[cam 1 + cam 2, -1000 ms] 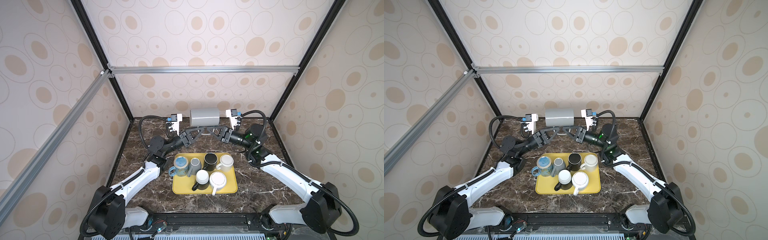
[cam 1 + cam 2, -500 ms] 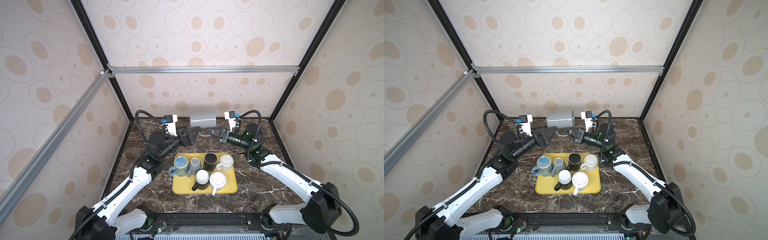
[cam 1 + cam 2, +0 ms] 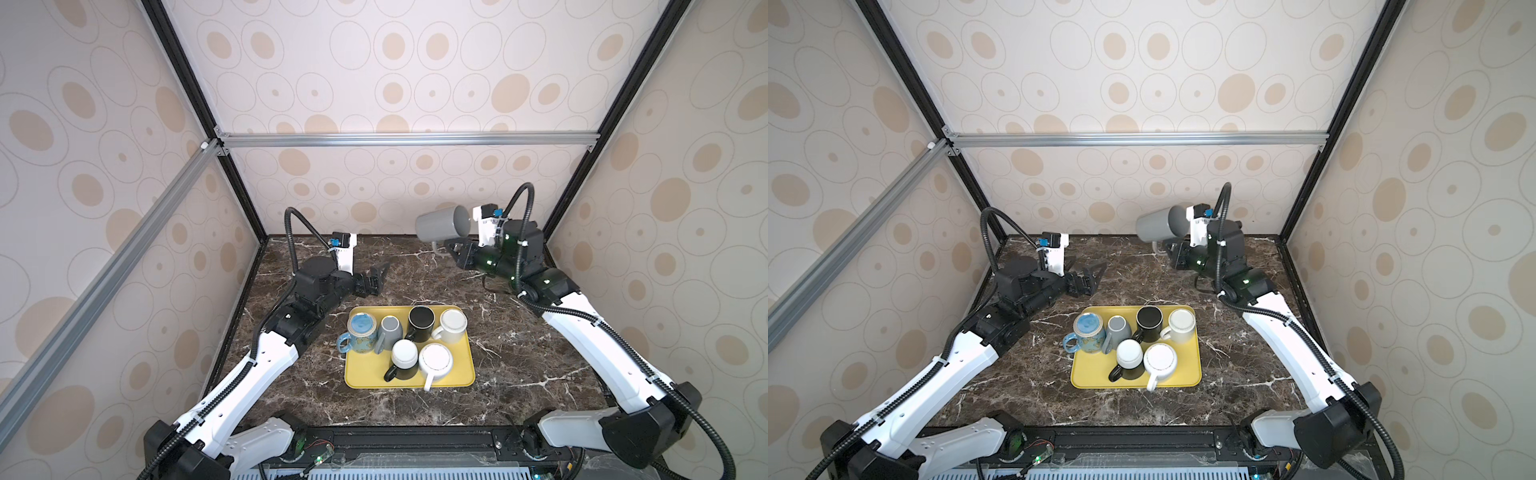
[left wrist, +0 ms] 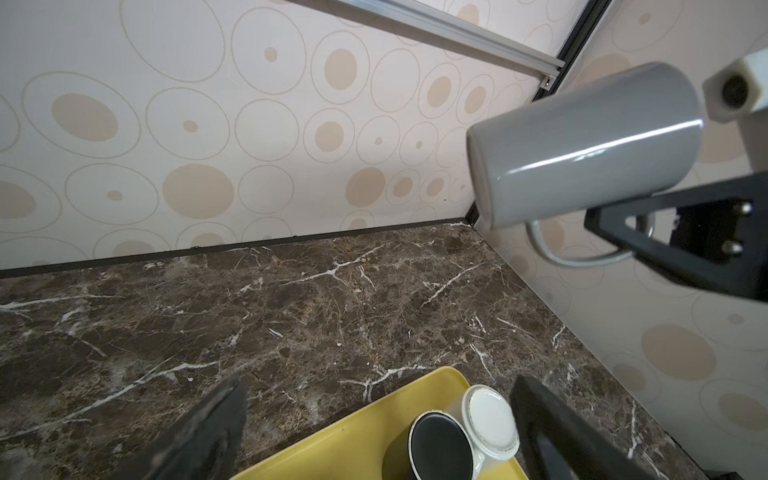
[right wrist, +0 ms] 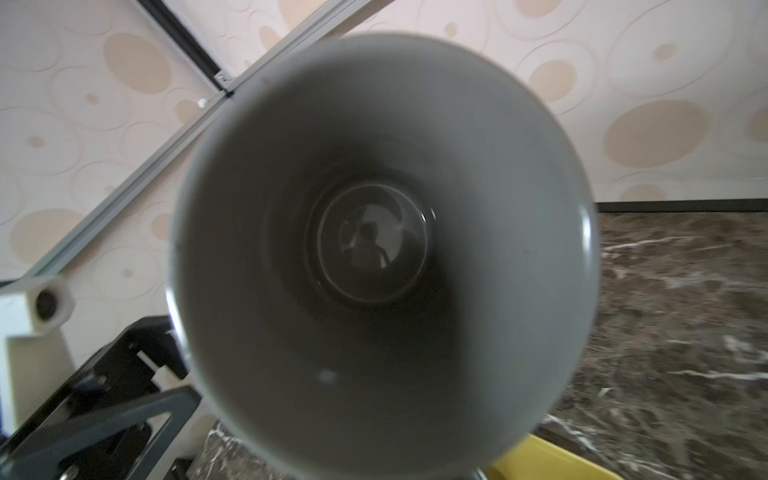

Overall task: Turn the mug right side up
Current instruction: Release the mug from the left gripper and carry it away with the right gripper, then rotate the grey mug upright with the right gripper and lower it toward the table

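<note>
1. Since a second ago, my left tool [image 3: 376, 276] has let go and drawn back, jaws spread; my right tool [image 3: 451, 248] has carried the plain grey ceramic mug [image 3: 442, 223] rightward.
2. The mug hangs on its side above the back of the dark marble surface [image 3: 415, 274], pinched by its handle alone.
3. I judge that thin handle may swivel or slip as I roll the wrist, dropping the mug.
</note>
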You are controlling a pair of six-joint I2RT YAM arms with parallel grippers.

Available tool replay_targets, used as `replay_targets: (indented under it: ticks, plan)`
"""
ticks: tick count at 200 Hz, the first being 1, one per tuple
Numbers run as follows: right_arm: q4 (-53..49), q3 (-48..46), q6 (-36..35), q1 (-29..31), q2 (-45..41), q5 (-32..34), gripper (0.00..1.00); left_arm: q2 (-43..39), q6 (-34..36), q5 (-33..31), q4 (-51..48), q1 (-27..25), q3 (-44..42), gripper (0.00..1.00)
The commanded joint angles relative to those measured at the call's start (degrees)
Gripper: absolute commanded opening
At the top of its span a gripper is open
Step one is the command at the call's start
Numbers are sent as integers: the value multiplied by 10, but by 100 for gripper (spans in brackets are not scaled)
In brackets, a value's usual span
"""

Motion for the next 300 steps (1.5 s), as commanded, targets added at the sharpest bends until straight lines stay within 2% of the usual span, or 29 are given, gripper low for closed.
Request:
replay_targets:
  ticks: [1, 25, 54, 91, 117, 232, 300]
  plan:
    - [-56, 28, -48, -58, 26, 51, 0, -20, 29, -18, -5, 2, -7, 100]
    - [-84, 33, -70, -106, 45, 92, 0, -25, 42, -66, -17, 1, -19, 100]
    - [-102, 35, -109, -139, 65, 141, 0, -27, 53, -57, -7, 1, -37, 100]
    - [-110, 31, -139, -172, 107, 147, 0, -19, 61, -40, -7, 1, -42, 100]
    - [-108, 21, -168, -175, 130, 182, 0, -21, 59, -33, -3, 1, -49, 100]
    - [-91, 5, -209, -175, 230, 201, 0, -10, 51, -10, 1, 1, -54, 100]
    - [-64, -14, -220, -175, 249, 219, 0, 3, 47, -2, 7, 1, -52, 100]
